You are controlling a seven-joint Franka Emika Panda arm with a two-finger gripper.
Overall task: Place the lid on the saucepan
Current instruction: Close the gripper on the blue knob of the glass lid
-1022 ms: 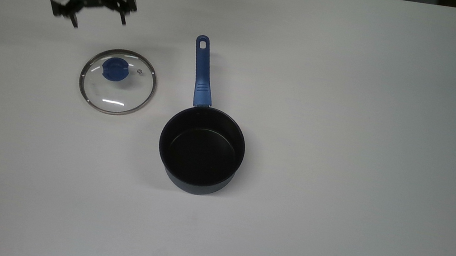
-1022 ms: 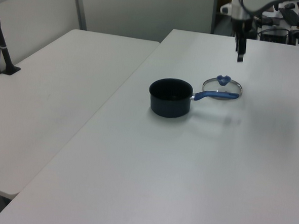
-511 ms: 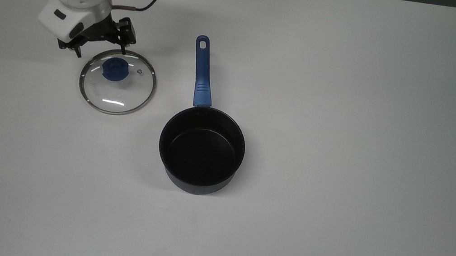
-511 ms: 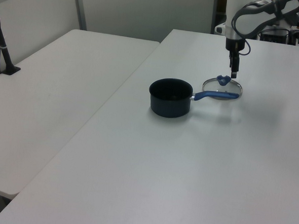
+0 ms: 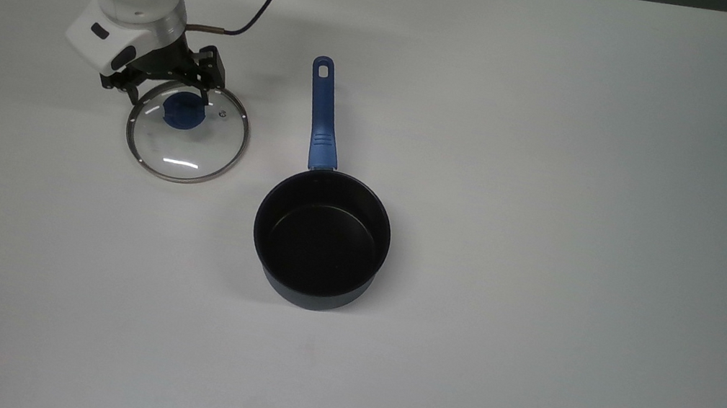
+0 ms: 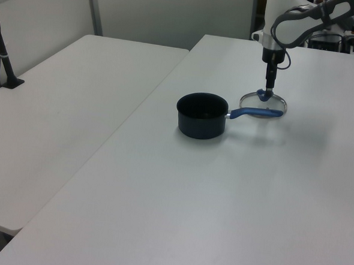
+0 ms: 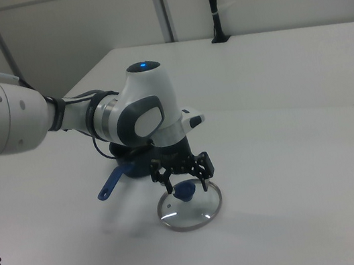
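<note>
- The small round saucepan, black inside with a long straight blue handle (image 5: 321, 240), sits uncovered on the white table (image 5: 555, 191); one pan.
- The round clear glass lid with steel rim and blue knob (image 5: 187, 131) lies flat, well apart at the top view's left; one lid.
- The black two-finger gripper (image 7: 185, 179) hangs spread wide astride the knob (nothing grasped), so the grasping step is in hand: I judge it must lower and pinch.

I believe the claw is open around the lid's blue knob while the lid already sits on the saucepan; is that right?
Not quite: the claw is open around the knob, but the lid lies on the table, apart from the saucepan, as the top view shows.
</note>
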